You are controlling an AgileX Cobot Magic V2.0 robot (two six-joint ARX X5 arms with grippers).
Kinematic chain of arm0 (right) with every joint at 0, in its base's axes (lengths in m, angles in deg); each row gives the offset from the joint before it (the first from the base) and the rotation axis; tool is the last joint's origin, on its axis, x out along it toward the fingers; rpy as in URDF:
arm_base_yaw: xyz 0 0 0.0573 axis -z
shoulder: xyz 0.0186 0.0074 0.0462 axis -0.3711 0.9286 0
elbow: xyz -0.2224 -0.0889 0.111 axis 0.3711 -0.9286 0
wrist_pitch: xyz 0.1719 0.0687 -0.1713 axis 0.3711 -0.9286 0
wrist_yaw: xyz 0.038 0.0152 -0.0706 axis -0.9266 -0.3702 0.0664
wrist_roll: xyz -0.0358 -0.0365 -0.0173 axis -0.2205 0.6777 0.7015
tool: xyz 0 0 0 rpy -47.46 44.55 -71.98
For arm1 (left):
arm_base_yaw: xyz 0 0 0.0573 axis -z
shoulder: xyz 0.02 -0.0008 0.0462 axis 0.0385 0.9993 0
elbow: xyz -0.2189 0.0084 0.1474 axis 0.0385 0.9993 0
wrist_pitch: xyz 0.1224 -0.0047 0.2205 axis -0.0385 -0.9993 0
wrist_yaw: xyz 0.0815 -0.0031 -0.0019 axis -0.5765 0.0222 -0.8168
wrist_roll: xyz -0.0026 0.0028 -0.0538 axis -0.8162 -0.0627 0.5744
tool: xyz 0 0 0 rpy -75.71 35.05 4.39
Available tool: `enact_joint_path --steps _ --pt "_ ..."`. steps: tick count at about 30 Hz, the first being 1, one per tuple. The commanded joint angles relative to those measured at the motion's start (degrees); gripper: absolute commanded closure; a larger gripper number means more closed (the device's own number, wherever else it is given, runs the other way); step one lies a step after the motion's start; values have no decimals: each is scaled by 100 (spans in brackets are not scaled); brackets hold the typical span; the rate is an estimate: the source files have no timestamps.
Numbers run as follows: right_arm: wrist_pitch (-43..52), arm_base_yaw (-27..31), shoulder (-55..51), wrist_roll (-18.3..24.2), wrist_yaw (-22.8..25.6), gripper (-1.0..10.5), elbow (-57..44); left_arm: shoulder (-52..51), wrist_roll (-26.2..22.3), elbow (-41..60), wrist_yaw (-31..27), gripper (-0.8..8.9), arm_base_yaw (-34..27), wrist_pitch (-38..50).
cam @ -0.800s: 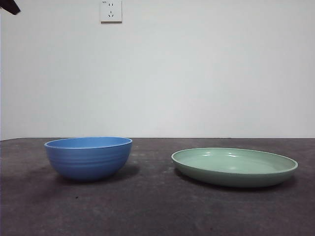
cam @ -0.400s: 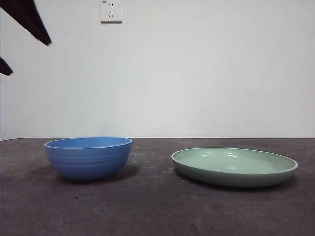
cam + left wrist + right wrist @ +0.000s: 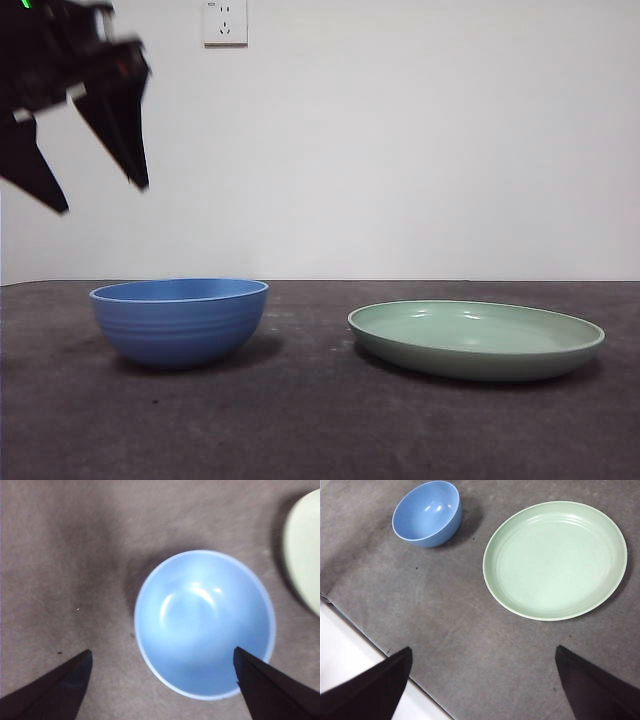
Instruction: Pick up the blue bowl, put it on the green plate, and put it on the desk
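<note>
L gripper hangs above blue bowl, jaws spread, nothing held. R gripper waits high, jaws apart too; L is nearer.

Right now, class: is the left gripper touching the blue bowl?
Apart. The front view shows the left gripper hanging open, high above the blue bowl, with bare wall between its tips and the rim. The bowl sits alone on the desk.

Open left gripper above blue bowl
</note>
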Motion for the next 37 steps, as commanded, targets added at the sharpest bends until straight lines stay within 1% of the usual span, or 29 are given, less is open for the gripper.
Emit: enact_joint_path --steps 1,8,13,18,23,25,31,34,37 --pt "55 -24 31 -55 -20 488 111 426 -125 -157 -177 380 31 111" --pt "77 -24 33 -52 -17 488 111 1248 -125 -157 -181 381 31 431" --pt "96 -24 31 -55 -17 488 111 1620 -122 -157 -205 390 31 485" --pt "96 -24 33 -52 -17 488 111 1797 -83 -157 -227 545 31 595" --pt "98 -24 33 -52 -17 489 111 1814 -79 -157 -227 742 31 595" --pt "98 -24 31 -52 -17 489 111 1814 -79 -157 -227 789 31 595" --pt "98 -24 33 -52 -17 489 111 1814 -70 -157 -225 799 31 603" --pt "98 -24 31 -52 -17 489 111 1794 79 -160 -221 799 31 634" --pt "98 -24 31 -52 -17 489 111 1692 229 -170 28 799 35 706"
